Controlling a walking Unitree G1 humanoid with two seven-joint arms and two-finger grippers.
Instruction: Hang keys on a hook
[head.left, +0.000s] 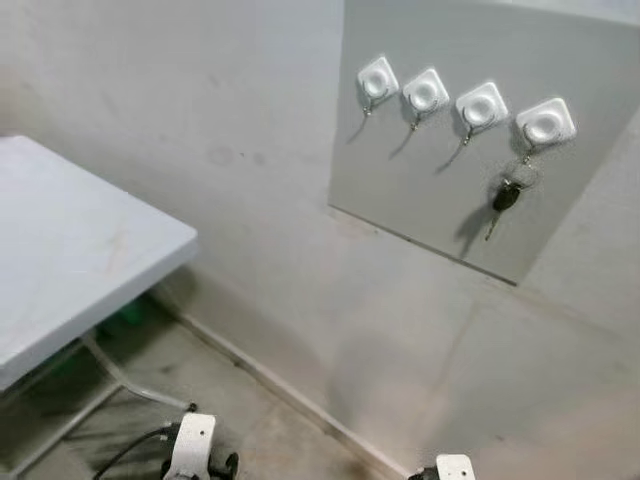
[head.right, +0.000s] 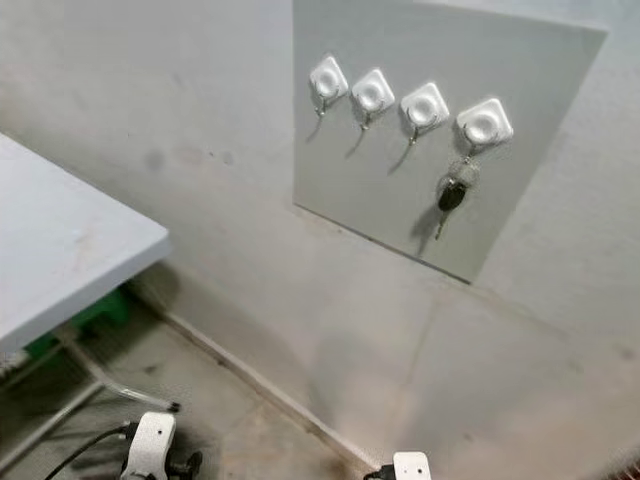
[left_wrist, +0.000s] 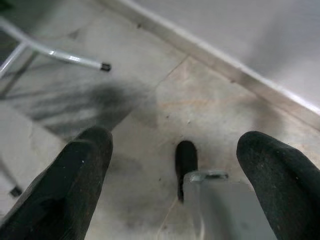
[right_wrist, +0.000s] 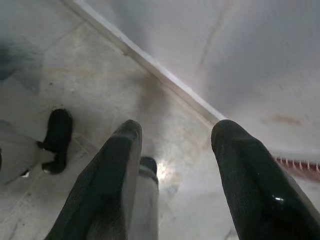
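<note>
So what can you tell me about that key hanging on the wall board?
The black-headed key with a thin metal blade hangs from the rightmost of four white square hooks, by a small silvery ring that looks looped over the hook's peg. The dark head sits uppermost and the blade points down, tilted slightly. It hangs against the flat grey wall board, casting a shadow there. Only the hook touches it. The other three hooks carry nothing, and both grippers hang low near the floor, away from it.

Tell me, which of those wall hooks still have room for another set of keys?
Three hooks are bare: the leftmost hook, the second hook and the third hook. The rightmost hook is taken, with the keys hanging from it. The white table top at left also looks bare.
</note>
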